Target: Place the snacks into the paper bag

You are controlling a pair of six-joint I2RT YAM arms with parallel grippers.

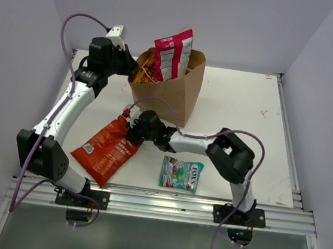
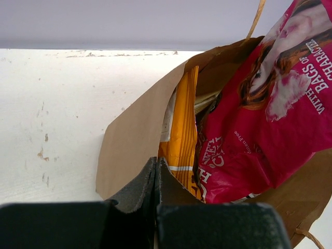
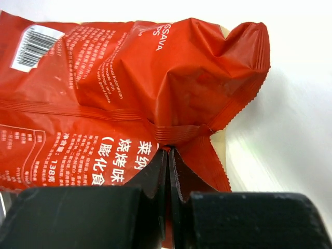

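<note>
Already your magenta bag [image 1: 172, 56] and orange-yellow bag [image 2: 181, 124] are inside the paper bag [image 1: 180, 87] your left fingers [image 2: 137, 189] pinch; right fingers [image 3: 153, 179] grip the red-orange chip bag [image 1: 103, 150]; teal candy packet [image 1: 180, 174] outstanding.

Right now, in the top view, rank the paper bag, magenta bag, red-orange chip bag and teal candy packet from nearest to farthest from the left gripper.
1. paper bag, rim pinched by the left gripper.
2. magenta bag, sticking out of its top.
3. red-orange chip bag, flat, front left.
4. teal candy packet, front centre.
</note>
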